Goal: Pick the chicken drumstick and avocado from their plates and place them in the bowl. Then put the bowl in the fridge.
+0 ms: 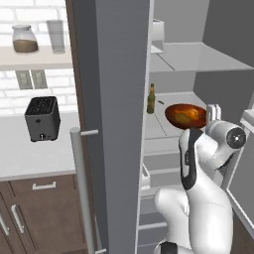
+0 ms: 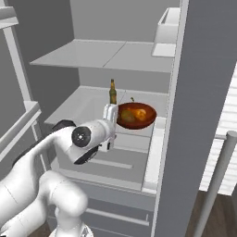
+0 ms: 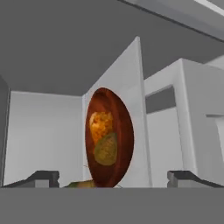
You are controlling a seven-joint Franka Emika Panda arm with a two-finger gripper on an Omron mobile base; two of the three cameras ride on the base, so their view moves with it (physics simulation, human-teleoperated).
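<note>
Hand view looks sideways at the glossy reddish-brown round bowl (image 3: 109, 138), with the lumpy orange-brown chicken drumstick (image 3: 100, 122) and the dark olive oval avocado (image 3: 106, 149) both lying inside it. The two dark fingertips (image 3: 41, 177) of the tool (image 3: 114, 178) stand wide apart at either side, with the bowl framed between them and nothing pinched.

From the right base view, the bowl (image 2: 135, 115) rests on the pale middle shelf (image 2: 83, 105) of the tall grey fridge (image 2: 194, 92), just beside a slim brown-green bottle (image 2: 112, 92). The tool (image 2: 109, 115) sits close against the bowl's near rim, touching or just off it; I cannot tell which.

Judging from this, the bowl is placed and the step in hand is the release and pull-out. To do it well, the spread fingers should draw straight back along the shelf, level, so neither fingertip catches the rim and drags or tips the bowl. The bottle stands near enough to be knocked by a sideways swing, and the open fridge door (image 1: 116, 124) limits room on the left.

Left base view shows the white arm (image 1: 198, 198) rising from the lower right, elbow bent, forearm reaching forward into the fridge with the wrist (image 1: 225, 135) rolled on its side beside the bowl (image 1: 185, 115).
</note>
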